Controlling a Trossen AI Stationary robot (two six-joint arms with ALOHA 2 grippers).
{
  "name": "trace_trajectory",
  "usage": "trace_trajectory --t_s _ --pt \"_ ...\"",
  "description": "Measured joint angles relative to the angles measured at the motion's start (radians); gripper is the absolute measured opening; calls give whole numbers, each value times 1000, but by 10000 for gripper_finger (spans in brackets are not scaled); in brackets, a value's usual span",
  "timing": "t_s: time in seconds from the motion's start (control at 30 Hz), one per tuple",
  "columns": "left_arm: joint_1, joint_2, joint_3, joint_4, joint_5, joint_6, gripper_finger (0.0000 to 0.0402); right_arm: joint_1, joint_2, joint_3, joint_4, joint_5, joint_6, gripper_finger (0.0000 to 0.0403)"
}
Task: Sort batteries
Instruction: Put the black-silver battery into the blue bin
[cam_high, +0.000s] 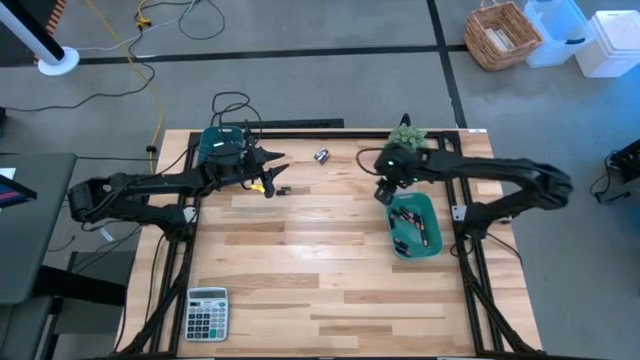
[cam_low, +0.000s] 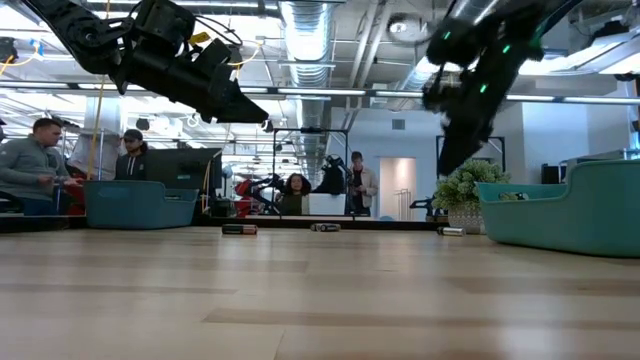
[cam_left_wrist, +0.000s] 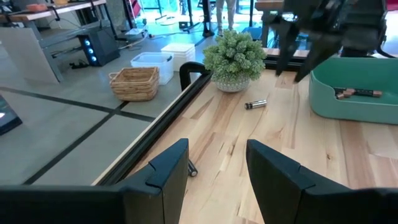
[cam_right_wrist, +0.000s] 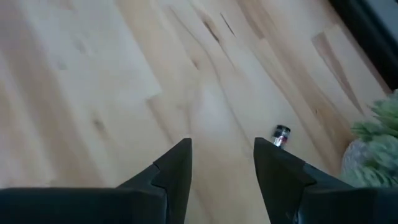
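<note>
Beside the green bin (cam_high: 432, 246) of batteries (cam_high: 408, 222), the right gripper (cam_high: 384, 194) hangs released and empty; the left gripper (cam_high: 277, 176), well apart from it, is also parted, gripping nothing.

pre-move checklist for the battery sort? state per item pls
1. Right gripper empty: ok, fingers apart with only bare wood between them.
2. Left gripper empty: ok, open, nothing between the fingers.
3. Next target in sight: ok, a loose battery lies on the table just past the right fingers, near the plant.
4. Other strays located: ok, one battery at the table's far edge, another by the left gripper.
5. Right bin able to take more: ok, batteries inside, floor space left.
6. Left bin contents: cannot tell, arm and cables cover it.
</note>
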Motion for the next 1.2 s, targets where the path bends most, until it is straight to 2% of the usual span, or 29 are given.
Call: trace_trajectory --t_s 0.2,0.53,0.83,1.2 --pt "0 0 0 0 0 0 155 -62 141 0 98 8 -10 188" --pt "0 0 0 -1 0 1 155 -134 305 0 117 72 5 205" --pt "0 0 0 -1 0 2 155 -162 346 3 139 103 18 199" --pt "0 0 0 -2 0 2 155 -148 411 8 150 90 21 160"
